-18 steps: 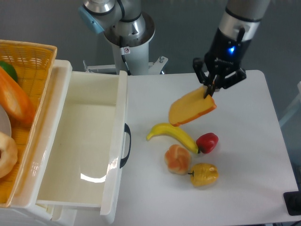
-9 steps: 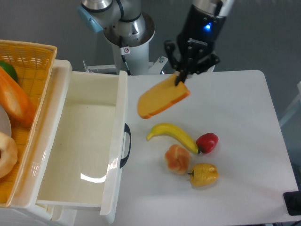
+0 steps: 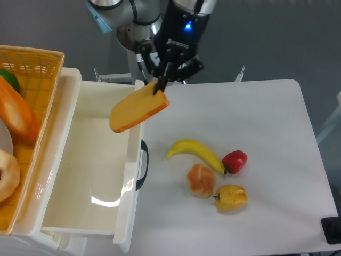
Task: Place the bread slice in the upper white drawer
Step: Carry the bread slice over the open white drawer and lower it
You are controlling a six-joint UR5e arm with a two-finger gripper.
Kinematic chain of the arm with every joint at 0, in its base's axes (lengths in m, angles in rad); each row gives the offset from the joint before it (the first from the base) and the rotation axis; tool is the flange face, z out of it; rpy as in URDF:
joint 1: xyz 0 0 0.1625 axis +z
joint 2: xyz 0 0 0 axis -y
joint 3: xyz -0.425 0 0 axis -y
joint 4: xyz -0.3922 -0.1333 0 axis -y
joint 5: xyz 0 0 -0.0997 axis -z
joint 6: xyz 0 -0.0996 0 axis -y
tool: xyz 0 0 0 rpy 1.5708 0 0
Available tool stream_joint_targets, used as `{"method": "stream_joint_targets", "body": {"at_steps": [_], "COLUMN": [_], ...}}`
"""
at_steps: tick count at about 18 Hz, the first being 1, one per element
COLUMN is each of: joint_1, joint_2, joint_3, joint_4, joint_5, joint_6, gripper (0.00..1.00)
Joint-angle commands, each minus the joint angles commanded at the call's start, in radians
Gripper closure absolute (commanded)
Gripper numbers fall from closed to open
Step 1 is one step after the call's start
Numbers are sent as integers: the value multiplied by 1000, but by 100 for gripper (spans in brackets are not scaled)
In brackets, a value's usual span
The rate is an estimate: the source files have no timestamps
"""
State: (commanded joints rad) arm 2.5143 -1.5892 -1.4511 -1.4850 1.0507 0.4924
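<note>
My gripper (image 3: 160, 88) is shut on the right end of the bread slice (image 3: 137, 111), a flat yellow-orange slice with a darker crust edge. The slice hangs tilted in the air, its left end lower, over the right front wall of the upper white drawer (image 3: 96, 160). The drawer is pulled open, its white inside bare, with a black curved handle (image 3: 143, 165) on its front. The arm comes down from the top of the view.
A yellow woven basket (image 3: 32, 80) with a long orange baguette (image 3: 16, 114) stands left of the drawer. On the table right of the drawer lie a banana (image 3: 196, 152), a round bun (image 3: 201, 180), a red pepper (image 3: 235, 161) and a yellow pepper (image 3: 231, 198).
My gripper has carried the bread slice leftward, from above the banana to over the drawer's right wall. The items on the table have not moved.
</note>
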Motion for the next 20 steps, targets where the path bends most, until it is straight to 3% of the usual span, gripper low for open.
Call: {"method": "stream_joint_targets", "body": {"at_steps": [6,20], "joint_1": [-55,-118], "joint_2": [-17,-78], "joint_3": [-61,-66], "joint_4": [91,104], "joint_5": [3,9], "joint_6": [-8,-2], "gripper": [100,96]}}
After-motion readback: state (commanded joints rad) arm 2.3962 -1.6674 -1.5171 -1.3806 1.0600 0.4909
